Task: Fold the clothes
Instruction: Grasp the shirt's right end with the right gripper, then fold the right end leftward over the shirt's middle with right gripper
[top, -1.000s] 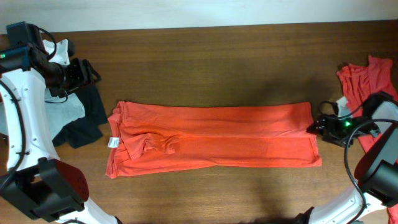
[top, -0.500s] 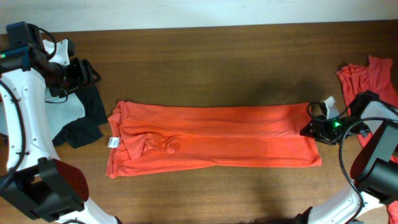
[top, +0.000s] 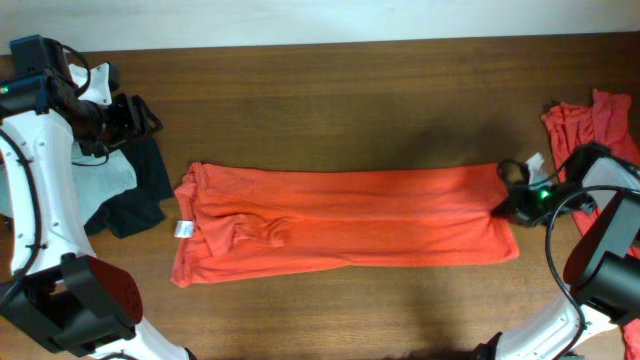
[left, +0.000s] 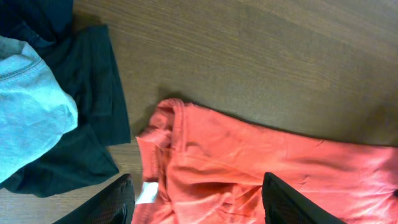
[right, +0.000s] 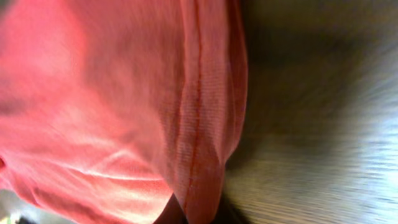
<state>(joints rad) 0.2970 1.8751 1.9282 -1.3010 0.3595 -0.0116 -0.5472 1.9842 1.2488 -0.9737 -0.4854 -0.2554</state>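
Right jaws, spread and standing just off the garment's right end 1 second earlier, now sit on that end and are pressed together, pinching the hem. The orange-red T-shirt (top: 340, 222) lies flat at the middle of the surface (top: 330, 100), folded lengthwise into 1 long band running left to right, with the collar end at the left and the hem at the right. 1 soft crease runs along its length, and a cluster of wrinkles sits left of centre. A small white tag (top: 182, 229) shows at the left edge. In the right wrist view the garment with its stitched hem (right: 199, 124) fills the left and middle of the frame, blurred, and narrows into the pinch at the bottom edge. Left jaws are spread and hold nothing; they hang over the dark garments (top: 140, 195) up and left of the collar. A pale grey tee (top: 108, 182) lies on those garments. Another orange-red garment (top: 590, 125) is bunched at the surface's right edge. The surface is dark brown wood grain, and a pale strip (top: 300, 20) borders its far side.
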